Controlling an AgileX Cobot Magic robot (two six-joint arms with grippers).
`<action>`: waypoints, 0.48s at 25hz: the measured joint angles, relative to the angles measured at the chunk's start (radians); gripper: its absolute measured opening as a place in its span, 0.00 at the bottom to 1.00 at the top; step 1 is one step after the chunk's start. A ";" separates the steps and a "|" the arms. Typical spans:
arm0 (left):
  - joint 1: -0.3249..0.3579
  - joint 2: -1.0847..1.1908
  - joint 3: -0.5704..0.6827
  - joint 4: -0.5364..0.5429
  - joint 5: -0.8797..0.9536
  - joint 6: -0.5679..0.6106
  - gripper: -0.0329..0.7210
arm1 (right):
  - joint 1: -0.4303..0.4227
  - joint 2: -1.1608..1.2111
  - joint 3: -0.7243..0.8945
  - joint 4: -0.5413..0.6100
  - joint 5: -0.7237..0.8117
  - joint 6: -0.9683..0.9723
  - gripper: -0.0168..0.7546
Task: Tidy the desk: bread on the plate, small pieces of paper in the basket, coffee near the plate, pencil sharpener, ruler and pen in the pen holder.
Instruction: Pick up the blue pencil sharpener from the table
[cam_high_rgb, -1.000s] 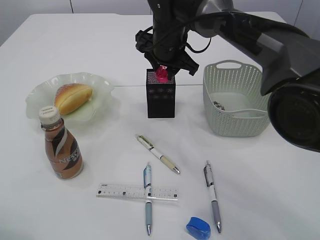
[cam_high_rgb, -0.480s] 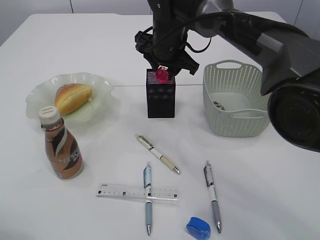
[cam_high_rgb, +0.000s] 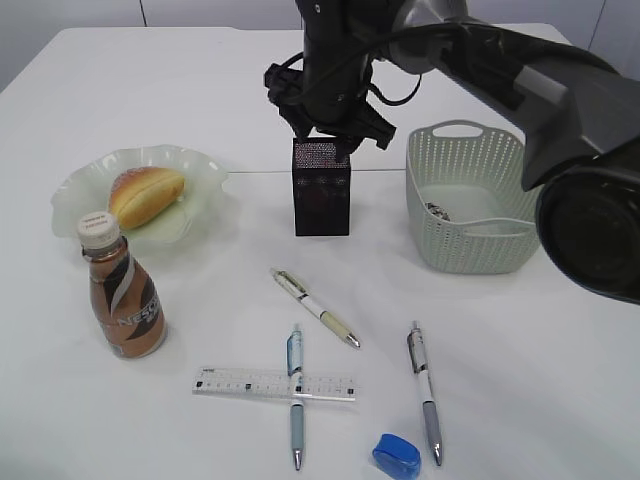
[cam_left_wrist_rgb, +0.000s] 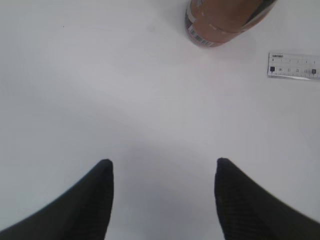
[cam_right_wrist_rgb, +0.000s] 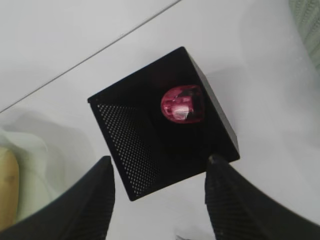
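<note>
A pink pencil sharpener (cam_right_wrist_rgb: 182, 105) lies inside the black mesh pen holder (cam_high_rgb: 321, 187) at mid-bench, straight below the right tool (cam_right_wrist_rgb: 159, 172), whose jaws stand apart, empty. The left tool (cam_left_wrist_rgb: 163, 170) hangs open over bare bench (cam_left_wrist_rgb: 100, 100), holding nothing.

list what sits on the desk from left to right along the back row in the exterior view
plate with the bread on it → pen holder → basket
</note>
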 joint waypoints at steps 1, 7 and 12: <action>0.000 0.000 0.000 0.000 0.000 0.000 0.66 | 0.000 0.000 -0.004 0.007 0.000 -0.022 0.57; 0.000 0.000 0.000 0.000 0.000 0.000 0.66 | 0.000 -0.002 -0.047 0.117 0.000 -0.188 0.57; 0.000 0.000 0.000 0.000 0.006 0.000 0.65 | 0.000 -0.003 -0.051 0.208 0.000 -0.302 0.57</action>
